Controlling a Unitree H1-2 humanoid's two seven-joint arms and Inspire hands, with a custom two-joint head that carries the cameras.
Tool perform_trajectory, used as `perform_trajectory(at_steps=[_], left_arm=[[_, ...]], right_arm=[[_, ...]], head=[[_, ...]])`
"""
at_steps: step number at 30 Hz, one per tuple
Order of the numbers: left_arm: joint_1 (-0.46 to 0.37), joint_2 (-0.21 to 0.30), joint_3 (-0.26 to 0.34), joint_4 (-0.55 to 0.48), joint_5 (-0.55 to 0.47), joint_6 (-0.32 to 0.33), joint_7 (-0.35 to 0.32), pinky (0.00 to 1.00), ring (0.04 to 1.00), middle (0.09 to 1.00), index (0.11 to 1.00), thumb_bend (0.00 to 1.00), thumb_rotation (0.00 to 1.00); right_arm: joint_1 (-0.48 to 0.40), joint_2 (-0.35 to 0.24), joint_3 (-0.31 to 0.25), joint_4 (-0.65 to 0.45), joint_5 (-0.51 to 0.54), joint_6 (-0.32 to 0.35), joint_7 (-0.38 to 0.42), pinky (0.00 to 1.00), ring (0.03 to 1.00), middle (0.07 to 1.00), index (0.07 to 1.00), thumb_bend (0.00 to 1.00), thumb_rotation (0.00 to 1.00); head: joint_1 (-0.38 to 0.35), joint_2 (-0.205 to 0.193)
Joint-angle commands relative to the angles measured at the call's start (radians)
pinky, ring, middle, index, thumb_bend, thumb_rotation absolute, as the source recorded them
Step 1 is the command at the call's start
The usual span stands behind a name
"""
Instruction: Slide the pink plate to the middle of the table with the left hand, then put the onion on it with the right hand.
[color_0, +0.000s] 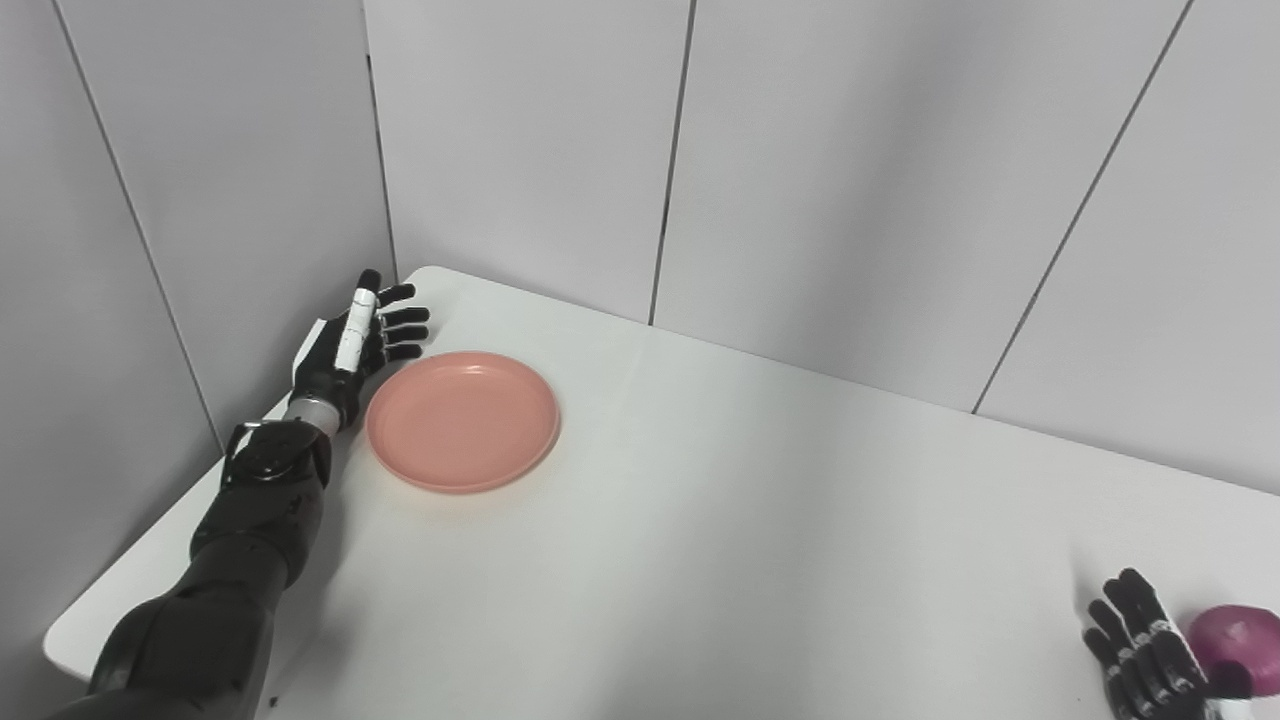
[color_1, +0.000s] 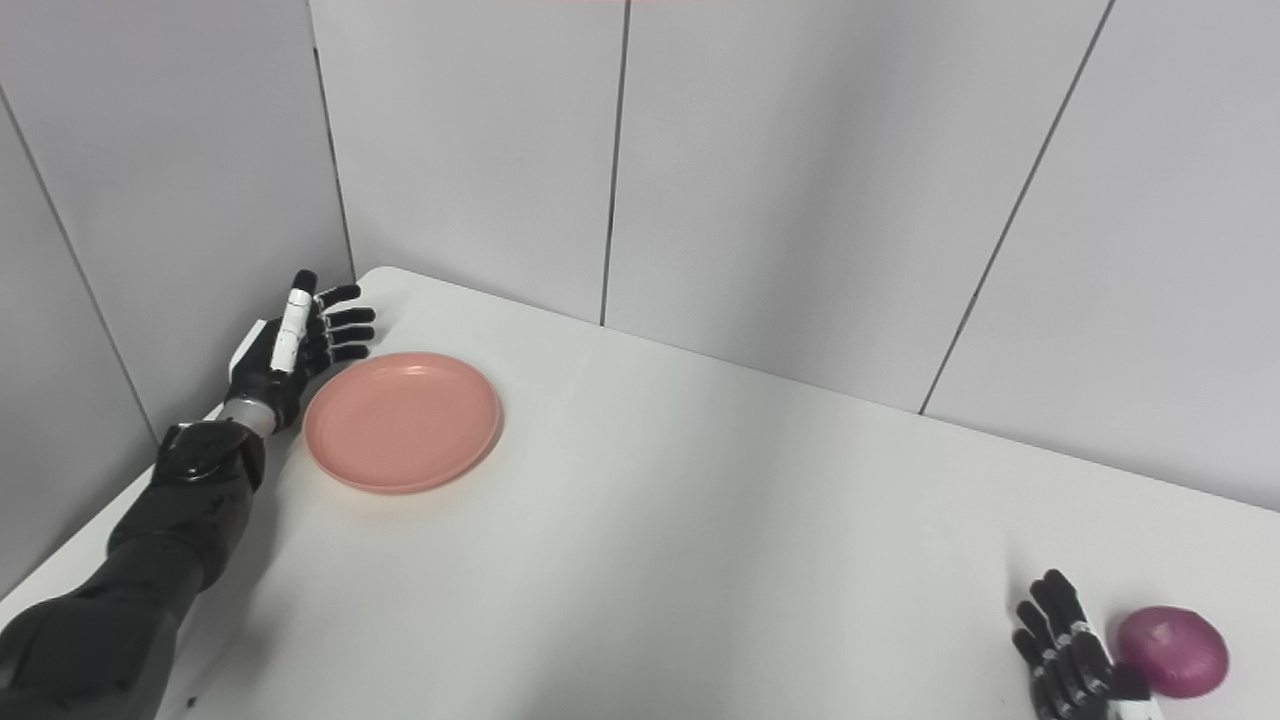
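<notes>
The pink plate (color_0: 462, 420) lies flat on the white table (color_0: 750, 520) near its far left corner. My left hand (color_0: 358, 345) stands on edge just left of the plate's rim, fingers spread and open, touching or nearly touching the rim. A purple onion (color_1: 1172, 652) rests at the table's near right edge. My right hand (color_1: 1065, 660) is open right beside the onion on its left side, fingers extended upward, thumb near the onion; the lower part of the hand is cut off by the picture's edge.
Grey wall panels (color_0: 820, 180) close in the table at the back and left. The table's rounded left corner (color_0: 70, 640) lies below my left forearm (color_0: 250, 540).
</notes>
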Motion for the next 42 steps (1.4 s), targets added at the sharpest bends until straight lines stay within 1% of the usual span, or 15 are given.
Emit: perform_trajectory(at_steps=[1,6,10,12,14,19,21,23,26,29,31,34,37,38,42], left_arm=[[-0.013,0.011,-0.004,-0.026,0.001,-0.015,0.001,0.69,0.723,0.723,0.774,1.0,1.0],[0.0,0.006,0.002,-0.048,-0.013,-0.007,-0.014,0.7,0.712,0.71,0.777,1.0,1.0],[0.03,-0.014,0.004,-0.122,-0.023,0.027,-0.015,0.68,0.712,0.712,0.783,1.0,1.0],[0.045,-0.031,0.006,-0.165,-0.039,0.049,-0.022,0.69,0.713,0.707,0.777,1.0,1.0],[0.065,-0.055,0.009,-0.228,-0.061,0.089,-0.027,0.7,0.715,0.709,0.777,1.0,1.0],[0.104,-0.096,-0.008,-0.352,-0.077,0.161,-0.036,0.71,0.728,0.709,0.761,1.0,1.0],[0.119,-0.11,-0.018,-0.397,-0.08,0.186,-0.047,0.73,0.738,0.727,0.79,1.0,1.0],[0.132,-0.125,-0.02,-0.44,-0.092,0.215,-0.056,0.74,0.77,0.779,0.826,1.0,1.0],[0.151,-0.148,-0.024,-0.5,-0.1,0.258,-0.05,0.77,0.796,0.797,0.834,1.0,1.0],[0.164,-0.164,-0.034,-0.537,-0.085,0.275,-0.034,0.75,0.772,0.763,0.817,0.99,1.0],[0.173,-0.175,-0.042,-0.555,-0.085,0.281,-0.037,0.76,0.767,0.749,0.816,0.99,1.0],[0.182,-0.187,-0.056,-0.572,-0.083,0.288,-0.046,0.76,0.771,0.756,0.834,0.99,1.0],[0.189,-0.203,-0.067,-0.595,-0.08,0.302,-0.04,0.76,0.768,0.757,0.824,0.97,1.0],[0.191,-0.21,-0.07,-0.604,-0.079,0.309,-0.035,0.74,0.758,0.747,0.805,0.96,1.0],[0.204,-0.231,-0.104,-0.656,-0.064,0.344,-0.036,0.72,0.749,0.744,0.796,0.97,1.0]], right_arm=[[0.092,0.054,0.023,0.067,0.018,0.019,-0.001,1.0,0.991,0.989,0.983,1.0,1.0],[0.09,0.051,0.022,0.071,0.018,0.02,0.0,1.0,1.0,0.997,0.993,1.0,1.0],[0.09,0.051,0.02,0.073,0.021,0.018,0.001,1.0,1.0,0.999,0.996,0.99,1.0],[0.091,0.049,0.022,0.072,0.017,0.016,0.003,1.0,1.0,1.0,0.997,0.98,1.0],[0.092,0.05,0.022,0.067,0.019,0.021,0.002,1.0,0.995,0.996,0.993,0.97,1.0],[0.095,0.052,0.022,0.062,0.017,0.013,0.0,1.0,0.978,0.98,0.982,0.97,1.0],[0.096,0.054,0.022,0.059,0.019,0.012,0.0,1.0,0.974,0.976,0.978,0.97,1.0],[0.097,0.054,0.022,0.057,0.021,0.013,0.001,0.97,0.963,0.97,0.969,0.97,0.99],[0.099,0.056,0.022,0.047,0.021,0.02,-0.002,0.97,0.959,0.967,0.966,0.98,0.98],[0.1,0.057,0.022,0.044,0.023,0.017,-0.001,0.98,0.964,0.972,0.968,0.98,0.98],[0.1,0.057,0.021,0.045,0.026,0.017,0.001,0.99,0.968,0.975,0.97,0.98,0.97],[0.101,0.058,0.022,0.043,0.024,0.016,-0.002,0.98,0.964,0.972,0.966,0.99,0.96],[0.102,0.056,0.024,0.04,0.02,0.019,-0.003,0.99,0.971,0.978,0.974,0.99,0.97],[0.102,0.056,0.024,0.039,0.02,0.02,-0.003,0.98,0.976,0.986,0.982,0.99,0.96],[0.104,0.063,0.023,0.026,0.024,0.029,-0.01,0.99,0.976,0.985,0.98,0.99,0.95]], head=[[0.001,0.002],[0.003,0.005],[0.002,0.007],[0.002,0.007],[-0.001,0.012],[-0.008,0.019],[-0.008,0.02],[-0.01,0.021],[-0.013,0.023],[-0.013,0.024],[-0.015,0.024],[-0.017,0.025],[-0.022,0.027],[-0.022,0.027],[-0.029,0.031]])
